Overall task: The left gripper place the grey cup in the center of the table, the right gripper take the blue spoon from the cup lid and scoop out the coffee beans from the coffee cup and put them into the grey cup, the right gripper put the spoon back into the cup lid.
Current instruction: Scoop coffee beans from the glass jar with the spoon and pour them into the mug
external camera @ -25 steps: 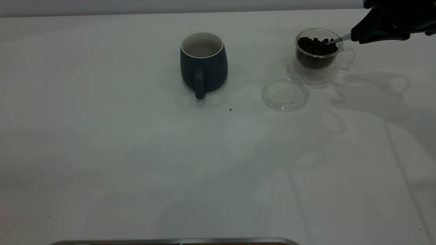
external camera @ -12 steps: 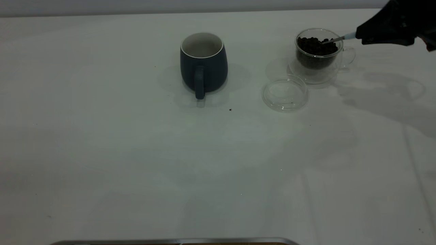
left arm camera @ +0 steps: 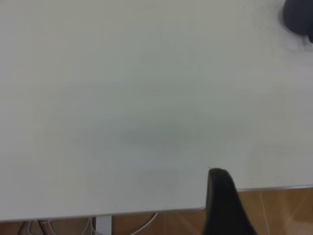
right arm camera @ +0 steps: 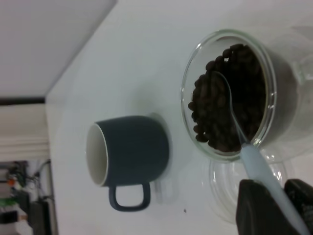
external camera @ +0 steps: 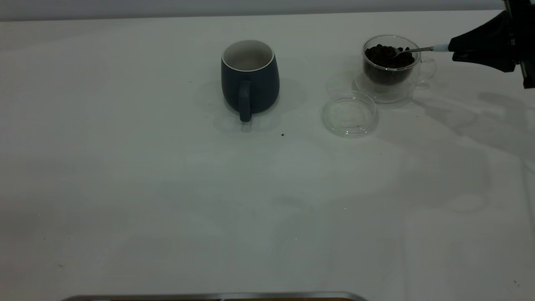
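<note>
The grey cup (external camera: 250, 77) stands upright mid-table, handle toward the near edge, its white inside bare; it also shows in the right wrist view (right arm camera: 132, 156). The coffee cup (external camera: 391, 69) stands to its right, full of coffee beans (external camera: 384, 56). My right gripper (external camera: 453, 50) is shut on the blue spoon's (external camera: 418, 49) pale handle, just right of the coffee cup. The spoon's metal bowl (right arm camera: 222, 88) rests on the beans (right arm camera: 220, 122) inside the rim. The cup lid (external camera: 350, 115) lies bare in front of the coffee cup. My left gripper (left arm camera: 220, 196) hangs at the table's edge.
The white table (external camera: 167, 188) stretches wide to the left and front. A dark speck (external camera: 283, 134) lies between the grey cup and the lid. A metal strip (external camera: 209, 297) runs along the near edge. The grey cup shows far off in the left wrist view (left arm camera: 298, 17).
My right gripper has drawn back to the right and a little lower with the spoon. The spoon's bowl is still in the beans near the cup's middle.
</note>
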